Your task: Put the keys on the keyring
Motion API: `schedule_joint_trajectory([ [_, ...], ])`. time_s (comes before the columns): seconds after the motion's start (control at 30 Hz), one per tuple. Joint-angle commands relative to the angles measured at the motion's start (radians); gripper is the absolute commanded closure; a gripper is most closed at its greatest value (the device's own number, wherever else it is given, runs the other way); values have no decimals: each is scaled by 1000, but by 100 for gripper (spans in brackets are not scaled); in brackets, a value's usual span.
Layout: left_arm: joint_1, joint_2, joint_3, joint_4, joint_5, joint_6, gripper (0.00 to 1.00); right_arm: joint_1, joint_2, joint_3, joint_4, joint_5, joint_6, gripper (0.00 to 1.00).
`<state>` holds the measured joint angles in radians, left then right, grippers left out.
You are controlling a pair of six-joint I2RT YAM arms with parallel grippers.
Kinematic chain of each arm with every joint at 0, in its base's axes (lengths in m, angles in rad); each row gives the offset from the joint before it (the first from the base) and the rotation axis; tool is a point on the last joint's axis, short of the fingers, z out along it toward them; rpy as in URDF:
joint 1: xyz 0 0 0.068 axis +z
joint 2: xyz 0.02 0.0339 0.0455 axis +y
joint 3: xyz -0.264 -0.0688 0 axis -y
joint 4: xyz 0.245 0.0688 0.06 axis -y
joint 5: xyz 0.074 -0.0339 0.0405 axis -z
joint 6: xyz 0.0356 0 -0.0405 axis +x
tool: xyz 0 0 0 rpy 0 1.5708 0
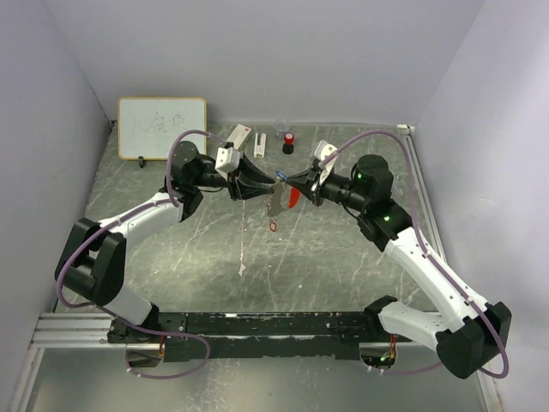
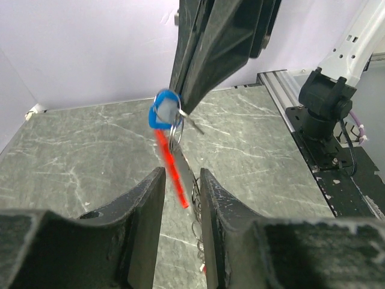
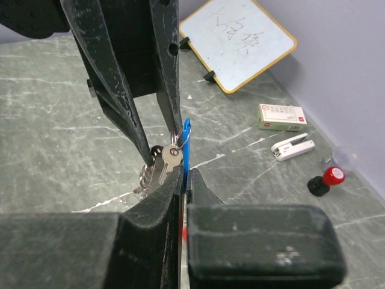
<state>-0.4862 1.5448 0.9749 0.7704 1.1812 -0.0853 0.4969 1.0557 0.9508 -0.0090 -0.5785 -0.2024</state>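
Two arms are working over one counter (image 1: 343, 266), each carrying one gripper: the left gripper (image 2: 180, 174) and the right gripper (image 3: 187, 177). Between them one keyring (image 2: 175, 129) is hanging, bearing one red strap (image 2: 173, 171), one blue-headed key (image 2: 161, 113) and one silver key-shaped piece (image 3: 170, 159). Along the back are lying one whiteboard (image 1: 162, 127), one small white box (image 1: 238, 136), one white clip-like piece (image 1: 258, 143), one red-and-black bottle (image 1: 289, 142) and one clear cup-like item (image 1: 281, 129).
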Motion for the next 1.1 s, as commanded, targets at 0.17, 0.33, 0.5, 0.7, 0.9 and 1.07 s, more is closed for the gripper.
schedule_joint_trajectory([
  [0.17, -3, -36, -22, 22, -36, -1, 60, 2, -13, 103, -79, 44, -38, 100],
  [0.33, -3, -72, -67, 81, -89, -18, 58, 3, -9, 110, -94, 46, -42, 100],
  [0.5, -2, -86, -91, 157, -100, -59, 57, 2, 0, 109, -100, 42, -42, 100],
  [0.7, -2, -78, -103, 233, -122, -97, 56, 2, 2, 112, -114, 36, -42, 100],
  [0.9, -3, -46, -95, 305, -119, -155, 56, 3, 7, 115, -121, 27, -43, 100],
  [1.07, -4, -15, -85, 377, -107, -212, 57, 3, 10, 115, -120, 22, -43, 100],
])
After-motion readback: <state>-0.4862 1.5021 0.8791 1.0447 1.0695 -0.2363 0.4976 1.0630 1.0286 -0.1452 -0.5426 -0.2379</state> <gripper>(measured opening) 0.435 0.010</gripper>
